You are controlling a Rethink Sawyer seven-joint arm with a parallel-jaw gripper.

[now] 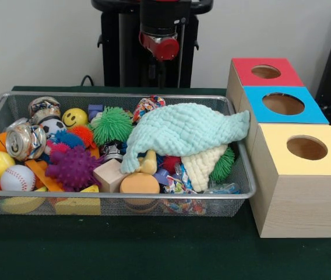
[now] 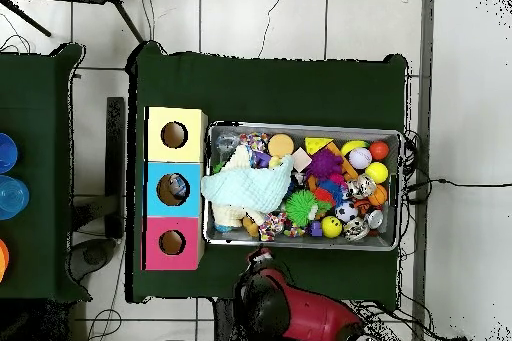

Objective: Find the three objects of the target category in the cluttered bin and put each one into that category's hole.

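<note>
A wire mesh bin [image 1: 124,95] [image 2: 300,125] holds a jumble of toys. A pale mint cloth [image 1: 183,131] [image 2: 245,189] lies over its box-side half, on top of a cream knitted cloth [image 1: 203,166]. Around them are a green spiky ball [image 1: 112,124], a purple spiky ball [image 1: 72,167], a baseball [image 1: 17,178], a crushed can [image 1: 24,140], a smiley ball [image 1: 74,117] and a wooden block [image 1: 110,175]. My gripper [image 1: 160,48] [image 2: 262,260] hangs raised behind the bin, outside its rim and touching nothing.
Three wooden boxes with round top holes stand beside the bin: red [image 1: 244,70] [image 2: 155,257], blue [image 1: 259,111] [image 2: 157,202], yellow [image 1: 276,149] [image 2: 157,152]. Green cloth [image 1: 154,251] covers the table. A second table [image 2: 40,157] stands off to one side.
</note>
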